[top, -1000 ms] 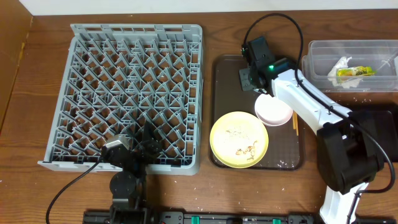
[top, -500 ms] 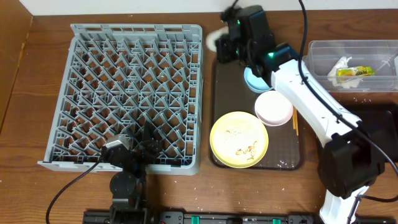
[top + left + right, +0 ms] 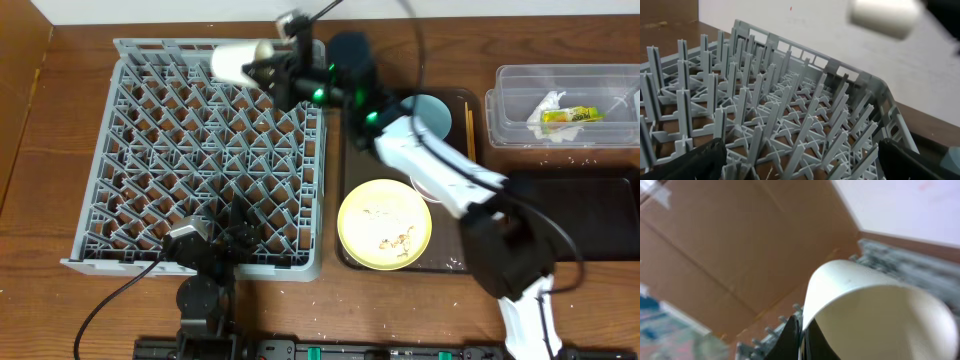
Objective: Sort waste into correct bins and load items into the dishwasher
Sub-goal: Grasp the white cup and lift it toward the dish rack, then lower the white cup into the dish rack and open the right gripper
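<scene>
the right gripper is pinched shut on the rim of the small white cup, which lies on its side just past the fingertips. directly under cup and hand sits the far edge of the grey dish rack. back along the arm lie the light-blue bowl and the chopsticks, then the yellow plate with crumbs, all on the brown tray. farthest behind the hand, the clear tub holds the napkin and wrapper. the left gripper stands wide and empty, rack pegs just ahead.
</scene>
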You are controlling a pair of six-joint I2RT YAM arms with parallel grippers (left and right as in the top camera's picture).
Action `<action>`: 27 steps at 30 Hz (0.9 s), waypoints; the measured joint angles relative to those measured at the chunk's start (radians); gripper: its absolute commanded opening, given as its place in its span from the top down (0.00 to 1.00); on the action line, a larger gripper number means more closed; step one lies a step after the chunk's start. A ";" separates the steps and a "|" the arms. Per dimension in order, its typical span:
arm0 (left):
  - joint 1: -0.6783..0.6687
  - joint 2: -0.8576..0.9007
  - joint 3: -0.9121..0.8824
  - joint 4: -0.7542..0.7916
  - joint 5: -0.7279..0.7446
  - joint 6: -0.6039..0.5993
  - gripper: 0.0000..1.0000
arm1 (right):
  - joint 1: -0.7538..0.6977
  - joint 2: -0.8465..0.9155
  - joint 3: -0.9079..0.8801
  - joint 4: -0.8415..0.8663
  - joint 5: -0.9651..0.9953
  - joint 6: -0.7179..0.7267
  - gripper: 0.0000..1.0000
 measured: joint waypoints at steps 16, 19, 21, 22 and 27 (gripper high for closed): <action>0.000 0.000 0.000 0.000 0.000 0.000 0.02 | 0.094 0.207 0.036 0.077 -0.195 0.204 0.99; 0.000 0.000 0.000 0.000 0.000 0.000 0.02 | 0.093 0.207 0.042 0.082 -0.219 0.220 0.99; 0.000 0.000 0.000 0.000 0.000 0.000 0.02 | 0.093 0.208 0.042 0.097 -0.235 0.239 0.99; 0.000 0.000 0.000 0.000 0.000 0.000 0.02 | 0.094 0.208 0.042 0.113 -0.242 0.248 0.99; 0.000 0.000 0.000 0.000 0.000 0.000 0.02 | 0.109 0.208 0.046 0.145 -0.263 0.267 0.99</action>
